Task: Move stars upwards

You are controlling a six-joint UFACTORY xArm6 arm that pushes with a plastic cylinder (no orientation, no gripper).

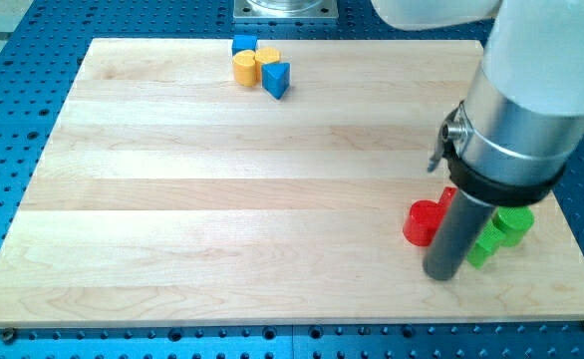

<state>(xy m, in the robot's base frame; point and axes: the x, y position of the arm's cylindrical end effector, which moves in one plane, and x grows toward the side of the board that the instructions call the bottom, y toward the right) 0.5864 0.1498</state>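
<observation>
The blocks nearest the tip sat in the counter's (222, 199) lower right corner: a red block (422, 221) on the view's left of the rod (456, 234), a sliver of a second red block (448, 193) just above it, and two green blocks on the rod's right, the lower green block (485, 245) touching the upper green block (516, 223). The rod hid part of each, so which of them were stars, and which way any points or long axis faced, could not be told.

The tip (440, 275) rested on the wood between the red block and the lower green one, just below both and close against them. The arm ended in this bare rod rather than a claw, and it had hold of nothing.

This cluster lay near the counter's right edge and not far from its bottom edge. Above it, the wood ran open toward the view's top, and wide bare wood stretched to the left.

Well apart, near the top edge, four blocks huddled together: a blue cube (243, 45), a yellow cylinder (268, 57), a second yellow block (245, 69) and a blue triangular block (277, 79).

A blue perforated base (13, 120) surrounded the counter.
</observation>
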